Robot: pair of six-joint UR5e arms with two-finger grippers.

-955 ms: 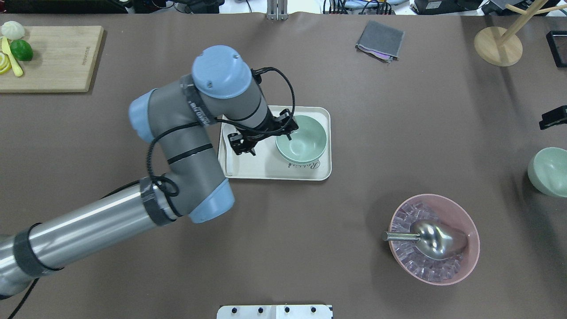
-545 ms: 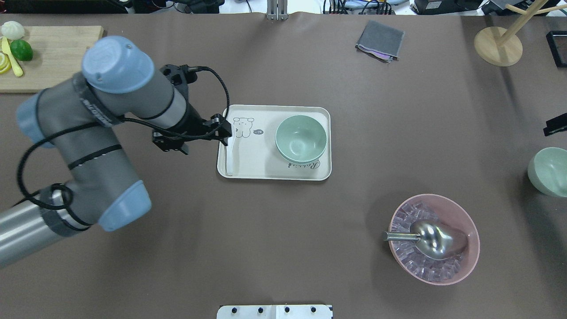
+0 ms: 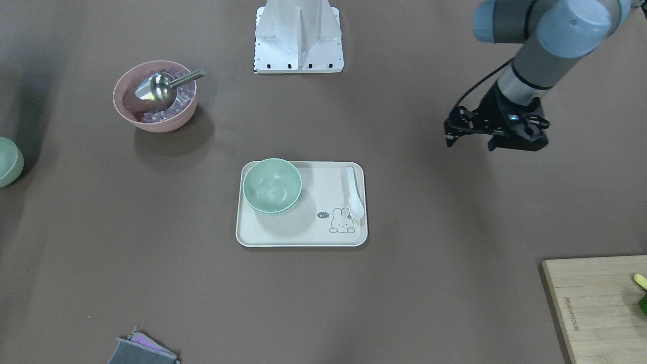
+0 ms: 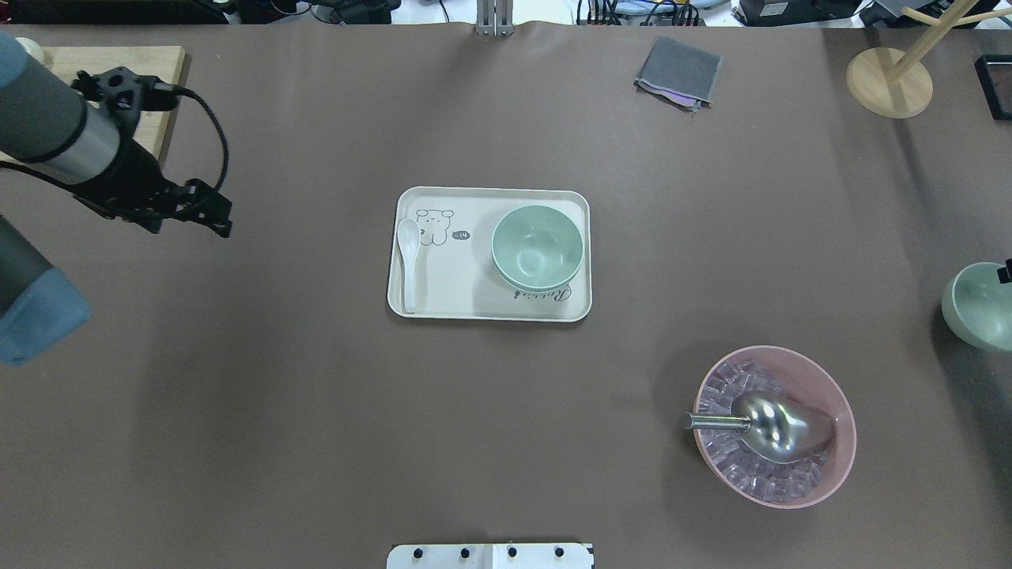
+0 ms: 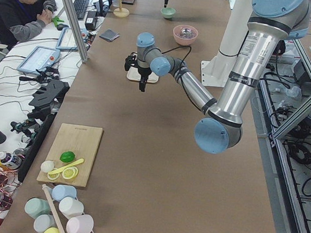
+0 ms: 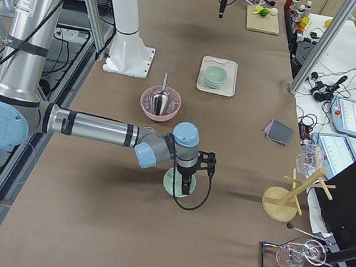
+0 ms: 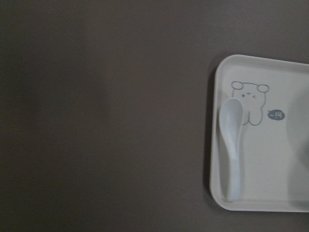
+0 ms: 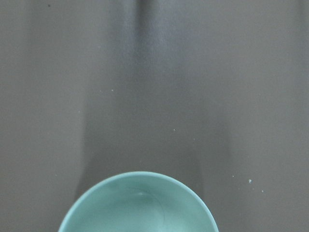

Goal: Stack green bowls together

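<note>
1. Two nested green bowls (image 4: 538, 246) are being carried on the tray (image 4: 482, 310), at its end toward the robot's right. In the front-facing view a second rim is being shown just under the upper bowl.
2. A white spoon (image 4: 408, 265) is being kept along the tray's opposite end, beside a printed bunny. Only this end is being framed by the left wrist view.
3. The left gripper (image 3: 470, 144) is being held above bare table, well off the tray toward the robot's left, with its jaws spread and empty.
4. A pink bowl (image 4: 840, 407) holding clear cubes and a metal scoop (image 4: 779, 427) is being seen off the tray's robot-side right corner.
5. The third green bowl (image 4: 979, 307) is being cropped at the frame edge in both the overhead and front-facing views, far from the tray on the robot's right. Only the right-side view is showing the right gripper (image 6: 185, 189) poised over it, and its jaws are open.
6. All three bowls are being shown as pale mint, matte, plain, round, upright and empty.
</note>
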